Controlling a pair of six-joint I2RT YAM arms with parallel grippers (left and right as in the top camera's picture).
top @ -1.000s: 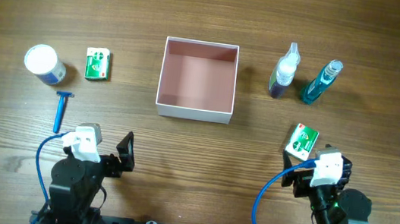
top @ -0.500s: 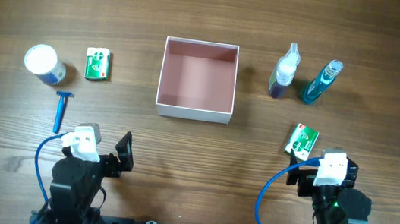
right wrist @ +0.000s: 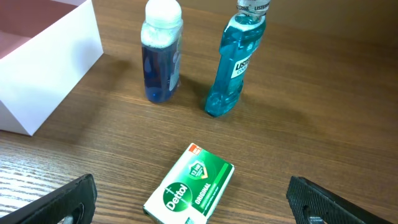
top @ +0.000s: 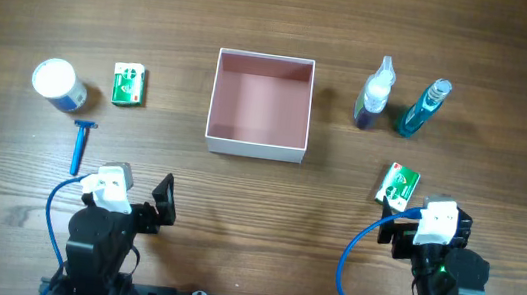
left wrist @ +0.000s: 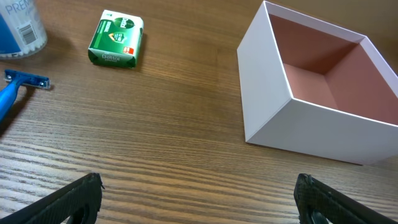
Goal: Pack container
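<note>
Container [top: 260,105] sits empty at tabletop [top: 279,19] centre, well apart from both arms. Left gripper [left wrist: 196,199] and right gripper [right wrist: 189,199] both wide open, holding nothing. Each wrist view reads "Dettol" on green soap pkt [right wrist: 189,193]; overhead can't resolve it.

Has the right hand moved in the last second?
Yes. In the overhead view the right hand has moved slightly right, its left finger still close to the green soap packet, which hasn't shifted.
</note>
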